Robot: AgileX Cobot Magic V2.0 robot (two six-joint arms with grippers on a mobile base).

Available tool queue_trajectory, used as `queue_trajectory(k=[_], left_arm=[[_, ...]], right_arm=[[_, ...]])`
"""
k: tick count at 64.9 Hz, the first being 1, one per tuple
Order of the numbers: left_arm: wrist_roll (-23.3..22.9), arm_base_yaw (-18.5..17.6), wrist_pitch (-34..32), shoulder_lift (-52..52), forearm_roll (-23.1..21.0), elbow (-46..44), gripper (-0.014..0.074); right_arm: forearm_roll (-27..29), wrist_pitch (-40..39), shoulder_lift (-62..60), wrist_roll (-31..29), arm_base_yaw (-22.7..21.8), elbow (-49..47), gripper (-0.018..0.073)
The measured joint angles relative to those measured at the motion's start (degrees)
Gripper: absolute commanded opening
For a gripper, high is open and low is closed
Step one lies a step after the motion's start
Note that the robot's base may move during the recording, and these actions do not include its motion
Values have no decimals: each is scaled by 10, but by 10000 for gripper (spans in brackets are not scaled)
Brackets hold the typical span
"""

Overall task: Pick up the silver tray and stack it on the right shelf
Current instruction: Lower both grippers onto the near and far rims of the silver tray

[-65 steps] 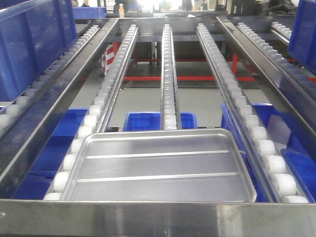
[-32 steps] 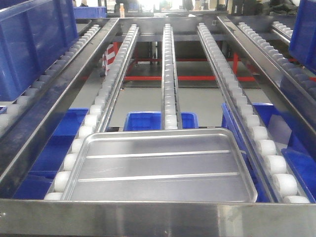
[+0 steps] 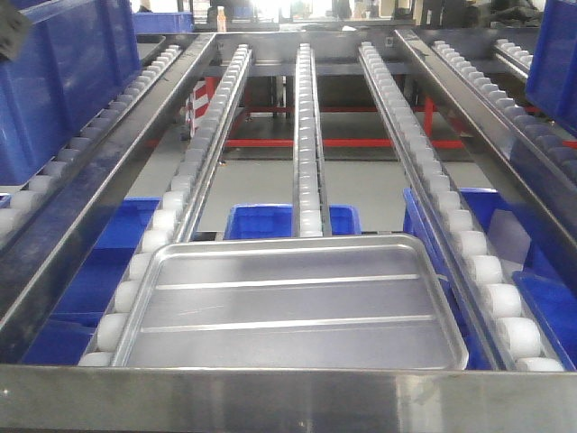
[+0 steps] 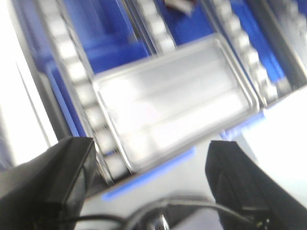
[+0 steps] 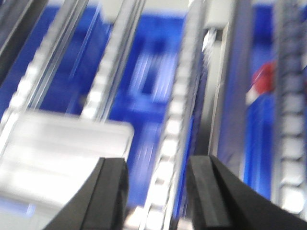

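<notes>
The silver tray (image 3: pixel 288 307), shiny and with two raised ridges, lies flat on the white-roller rails of the middle lane, right behind its wide brushed-steel front bar (image 3: pixel 288 401). My left gripper (image 4: pixel 151 148) hovers open above the front bar. The tray (image 4: pixel 172 96) lies beyond it, untouched. My right gripper (image 5: pixel 156 165) is open too, over the right roller rail, with the tray (image 5: pixel 57 148) to its lower left. Both wrist views are blurred. A dark piece of an arm (image 3: pixel 11 36) pokes in at the front view's top left corner.
Three roller rails (image 3: pixel 308 135) run away from me behind the tray. A large blue crate (image 3: pixel 63 72) sits on the left lane and another (image 3: pixel 554 54) on the far right lane. Blue bins (image 3: pixel 290 219) stand below the rack.
The tray has not moved. A dark piece of an arm has come into the top left corner of the front view.
</notes>
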Motion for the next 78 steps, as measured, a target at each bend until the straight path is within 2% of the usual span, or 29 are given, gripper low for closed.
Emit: queue_trajectory(k=[11,18,30,35,41,62,78], left_arm=[[-58,-19,20,103,12,-55,377],[-117,-31,32,176,52,-83,377],[-238,-58,40,282,143,-125,377],[-274,-64,40,309,161,-136,377],[-303,-65,34,339,169,-142,377],[-346,-66,-5,395,171,-143,372],[-348,-68,-20,431,171,-143,372]], right_arm=[[1,43,90,6,68,-34,410],[-5,46,153,34,100,-46,407],[-76,46,253,147,108,-58,405],[-97,43,281,191,108,-61,405],[-103,28,314,215,108,-63,405],[-104,-21,383,226,108,-64,405],[-94,-56,420,227,108,-64,405]])
